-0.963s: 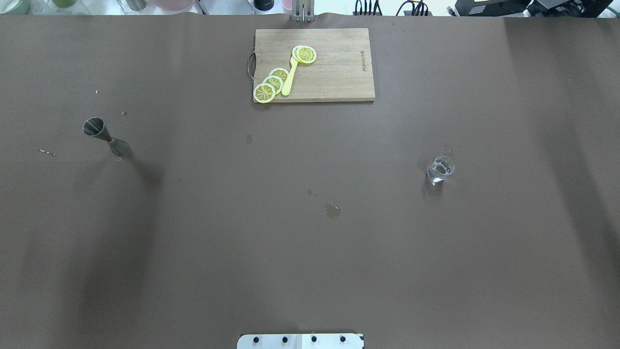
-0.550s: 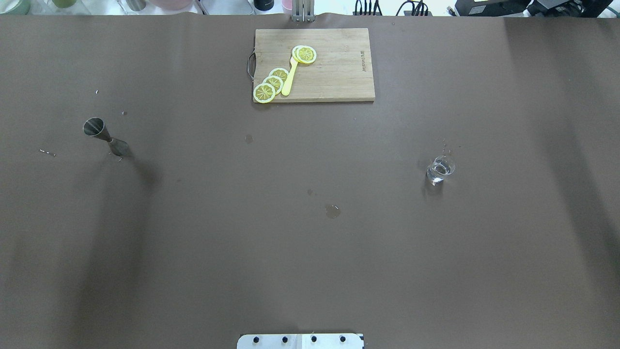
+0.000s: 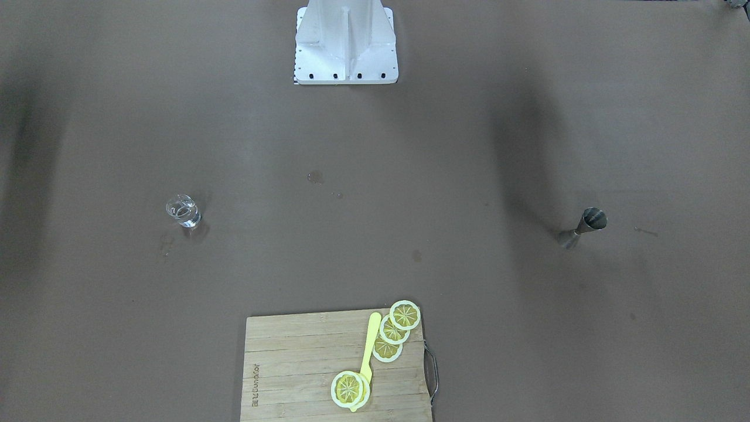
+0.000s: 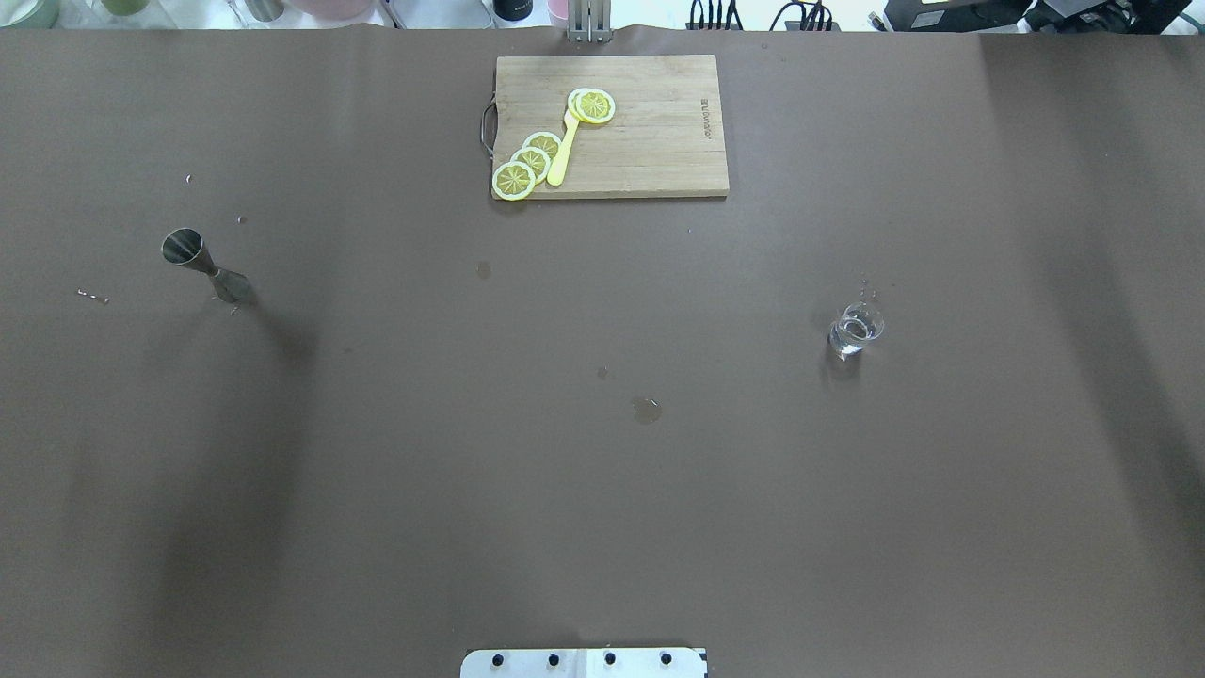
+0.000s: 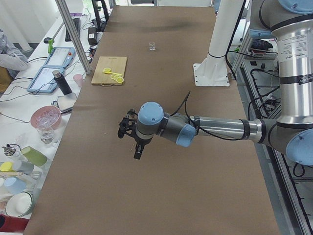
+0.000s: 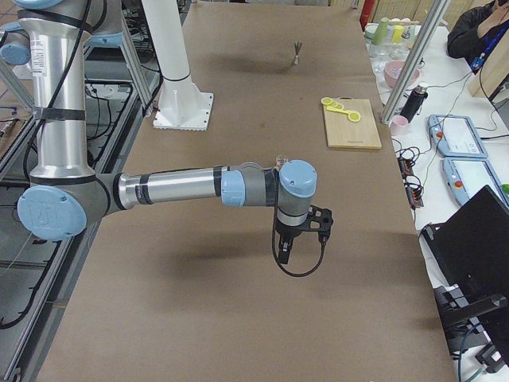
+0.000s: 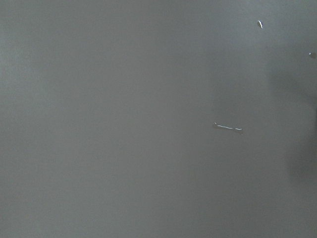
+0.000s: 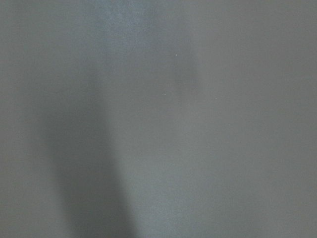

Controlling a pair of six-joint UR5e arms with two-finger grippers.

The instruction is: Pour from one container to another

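Observation:
The clear glass tumbler point(image 4: 855, 328) stands upright on the brown table, right of centre, with some clear liquid in it; it also shows in the front view point(image 3: 184, 212). Far to the left stands the steel jigger point(image 4: 202, 268), upright, also seen as the jigger point(image 3: 583, 227). Neither gripper appears in the overhead or front views. The left gripper point(image 5: 137, 154) hangs above the table in the left side view. The right gripper point(image 6: 282, 253) hangs likewise in the right side view. Both are open. Both wrist views show only bare table.
A wooden cutting board point(image 4: 650, 141) at the far middle edge carries several lemon slices point(image 4: 529, 162) and a yellow knife point(image 4: 562, 151). Small wet spots point(image 4: 646, 410) mark the table centre. The robot's white base point(image 3: 345, 44) stands at the near edge. Cups and devices sit beyond the far edge.

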